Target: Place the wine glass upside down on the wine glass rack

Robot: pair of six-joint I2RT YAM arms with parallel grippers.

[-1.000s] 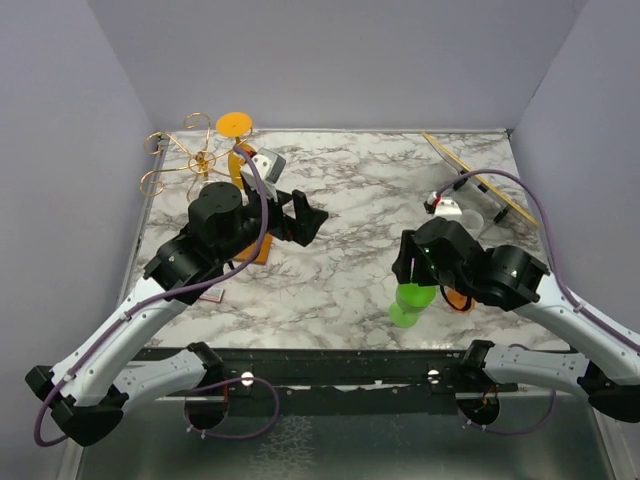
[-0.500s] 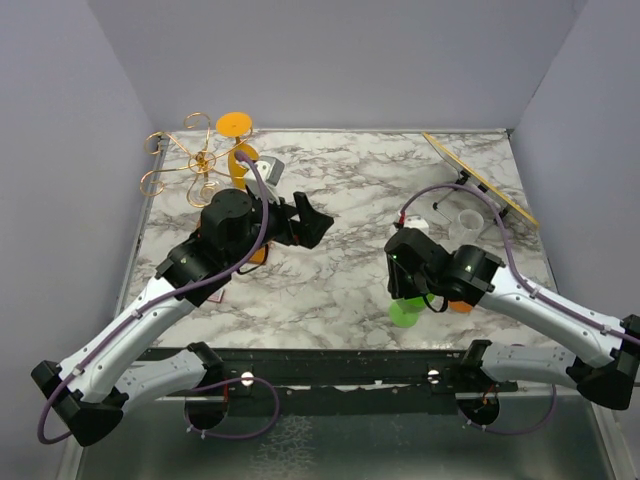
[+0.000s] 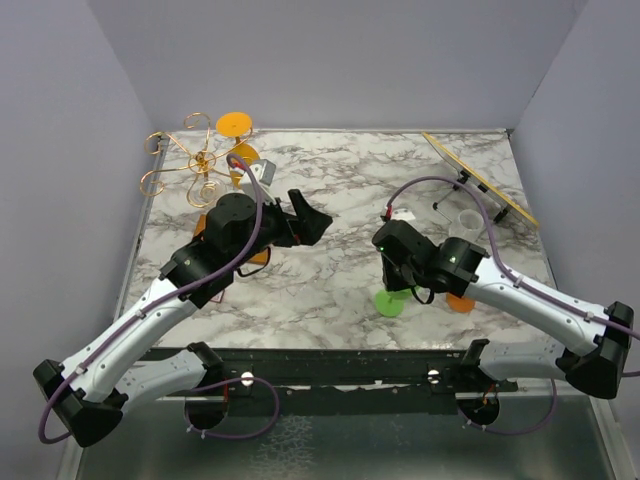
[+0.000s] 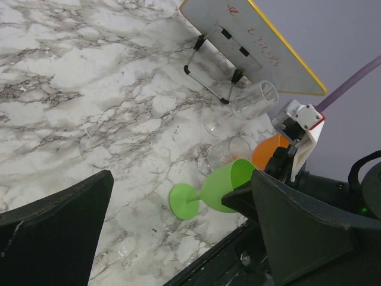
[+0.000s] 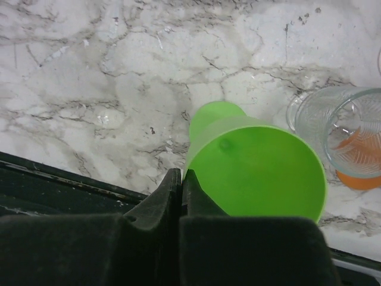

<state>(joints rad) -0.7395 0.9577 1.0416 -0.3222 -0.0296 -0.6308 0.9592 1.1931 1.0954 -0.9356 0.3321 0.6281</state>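
bright, even overhead light, soft shadows, near foreground slightly blurred.

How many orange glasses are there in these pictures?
2. One orange glass hangs foot-up on the rack, far left; the other is on the table near its front edge, beside the green glass. The arms may hide more.

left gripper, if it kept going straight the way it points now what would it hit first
Most likely the right arm. The left gripper is open and points nearly level toward it, well above the foot of the green wine glass. Depth is unclear.
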